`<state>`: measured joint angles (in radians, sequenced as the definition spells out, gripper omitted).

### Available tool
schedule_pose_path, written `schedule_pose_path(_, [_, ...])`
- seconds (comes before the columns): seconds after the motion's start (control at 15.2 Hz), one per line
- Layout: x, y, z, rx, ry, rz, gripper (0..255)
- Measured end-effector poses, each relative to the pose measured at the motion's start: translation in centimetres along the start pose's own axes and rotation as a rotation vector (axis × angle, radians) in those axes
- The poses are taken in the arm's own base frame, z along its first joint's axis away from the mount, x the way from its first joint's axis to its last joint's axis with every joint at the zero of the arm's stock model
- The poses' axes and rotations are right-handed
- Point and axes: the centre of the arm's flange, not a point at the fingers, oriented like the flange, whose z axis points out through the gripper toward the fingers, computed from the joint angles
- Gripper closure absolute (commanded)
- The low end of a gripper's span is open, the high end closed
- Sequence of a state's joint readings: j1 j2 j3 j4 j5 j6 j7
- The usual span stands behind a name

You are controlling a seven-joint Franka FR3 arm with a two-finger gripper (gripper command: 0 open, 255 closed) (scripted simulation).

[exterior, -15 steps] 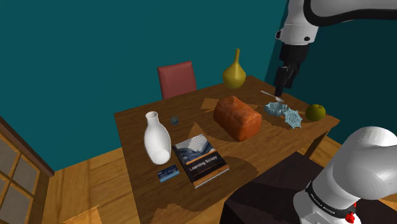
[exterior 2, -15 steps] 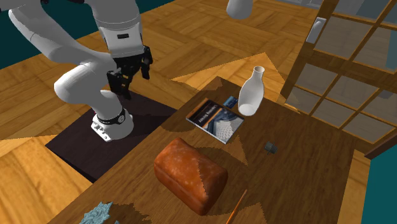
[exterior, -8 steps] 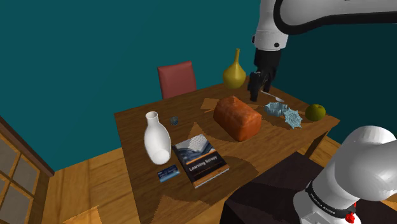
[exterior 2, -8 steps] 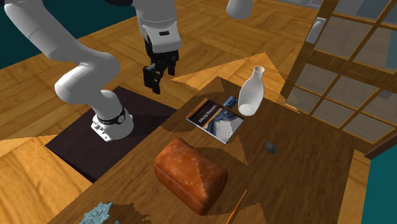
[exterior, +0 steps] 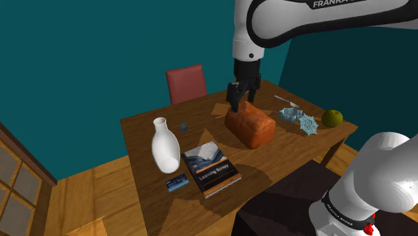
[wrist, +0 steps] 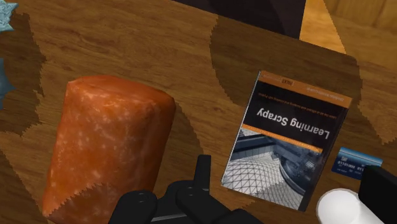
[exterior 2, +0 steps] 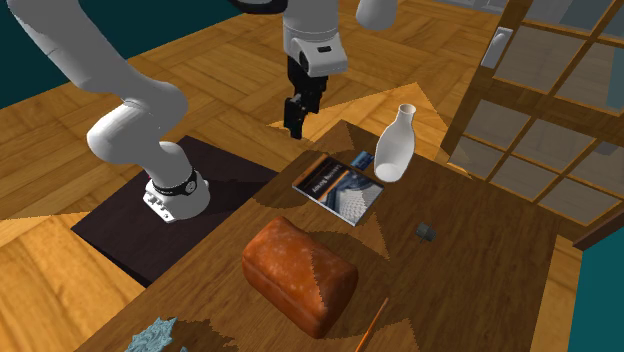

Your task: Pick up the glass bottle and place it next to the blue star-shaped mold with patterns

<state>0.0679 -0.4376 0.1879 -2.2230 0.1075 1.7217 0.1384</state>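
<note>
On wooden table (exterior: pixel 144 127), shoulder view: white bottle (exterior: pixel 165 144) upright toward view's left, just beside book (exterior: pixel 211 169), blue card (exterior: pixel 176 182) near base. Well apart from blue star-shaped mold (exterior: pixel 307 125) at opposite end, near green fruit (exterior: pixel 331 118). Bread loaf (exterior: pixel 249 124) between bottle and mold. Gripper (exterior: pixel 235 107) raised over loaf's far end; released or clenched: cannot tell.

Second exterior view: gripper (exterior 2: pixel 294 130) in air, apart from bottle (exterior 2: pixel 392 150); book (exterior 2: pixel 340 188) and loaf (exterior 2: pixel 300 275) flat on table.

Wrist view: loaf (wrist: pixel 102 146), book (wrist: pixel 289 140), card (wrist: pixel 356 162) below hand; bottle's white mouth (wrist: pixel 340 210) just beside card.
</note>
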Motion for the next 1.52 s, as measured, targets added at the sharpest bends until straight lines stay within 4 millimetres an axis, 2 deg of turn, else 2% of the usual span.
schedule_pose_path(0.79, [10.7,-11.9,1.7,-0.012,0.021,0.001,0])
schedule_pose_path(1.39, [17.9,-21.0,3.1,-0.020,0.037,0.000,0])
schedule_pose_path(1.52, [19.0,-21.9,3.6,-0.021,0.039,0.002,0])
